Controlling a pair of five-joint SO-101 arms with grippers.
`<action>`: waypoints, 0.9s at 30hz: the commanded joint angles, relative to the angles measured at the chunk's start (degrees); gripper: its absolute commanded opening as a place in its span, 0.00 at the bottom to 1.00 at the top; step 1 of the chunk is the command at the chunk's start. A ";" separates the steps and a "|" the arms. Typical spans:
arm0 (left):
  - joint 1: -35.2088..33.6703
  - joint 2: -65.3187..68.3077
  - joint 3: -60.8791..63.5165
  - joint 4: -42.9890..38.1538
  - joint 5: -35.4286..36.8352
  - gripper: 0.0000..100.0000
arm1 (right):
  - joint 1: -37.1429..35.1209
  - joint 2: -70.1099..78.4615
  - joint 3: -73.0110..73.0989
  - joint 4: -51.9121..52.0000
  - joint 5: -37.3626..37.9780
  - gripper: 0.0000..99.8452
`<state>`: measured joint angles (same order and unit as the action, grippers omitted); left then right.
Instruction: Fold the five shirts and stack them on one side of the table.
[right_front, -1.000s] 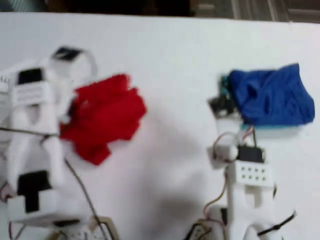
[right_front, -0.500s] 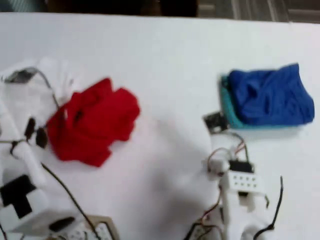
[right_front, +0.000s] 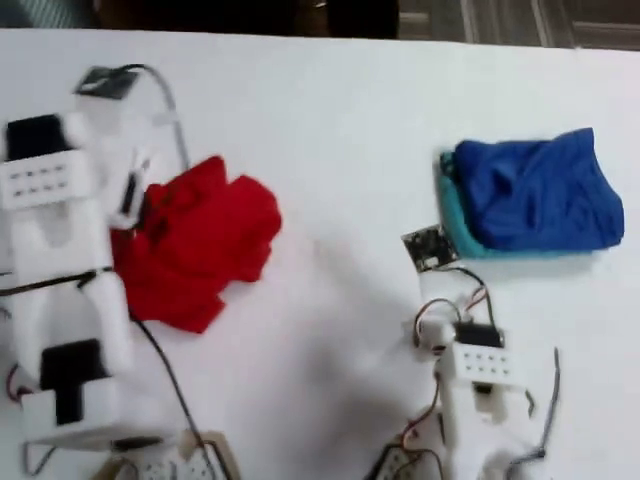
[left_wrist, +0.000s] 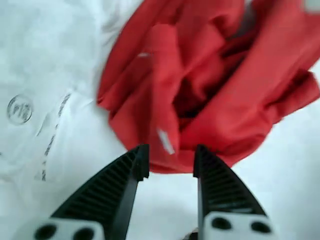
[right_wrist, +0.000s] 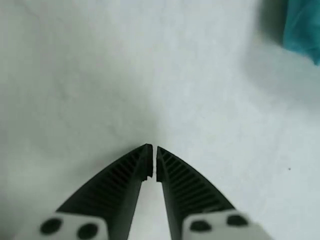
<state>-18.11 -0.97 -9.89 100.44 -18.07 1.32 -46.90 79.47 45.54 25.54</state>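
Observation:
A crumpled red shirt (right_front: 195, 250) lies left of the table's middle. My left gripper (left_wrist: 170, 159) is open right at its near hem, with the red shirt's (left_wrist: 210, 85) edge reaching in between the fingertips. White cloth (left_wrist: 45, 100) with a round printed mark lies beside the red shirt. At the right, a folded blue shirt (right_front: 535, 190) rests on a teal shirt (right_front: 455, 225). My right gripper (right_wrist: 154, 156) is shut over bare table, and a corner of the teal shirt (right_wrist: 302, 30) is off to one side.
The left arm (right_front: 60, 230) stands along the left edge and the right arm (right_front: 480, 370) near the front right, both trailing cables. The white table (right_front: 350, 150) is open across the middle and back.
The left arm swung out to the left, then came back beside the red shirt, which shifted left. The right arm drew back from the blue stack toward the front edge.

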 joint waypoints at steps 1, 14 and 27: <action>3.78 -2.37 -2.24 -2.29 0.88 0.17 | 0.31 -0.66 -0.26 -0.84 -0.53 0.02; -0.35 3.87 -2.24 -9.14 0.70 0.20 | 0.31 -0.66 -0.18 -0.84 -0.53 0.02; -0.26 14.15 -2.77 -16.00 0.70 0.20 | 0.31 -0.66 -0.18 -0.84 -0.53 0.02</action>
<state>-17.76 13.54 -10.24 85.76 -17.63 1.32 -46.90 79.47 45.54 25.54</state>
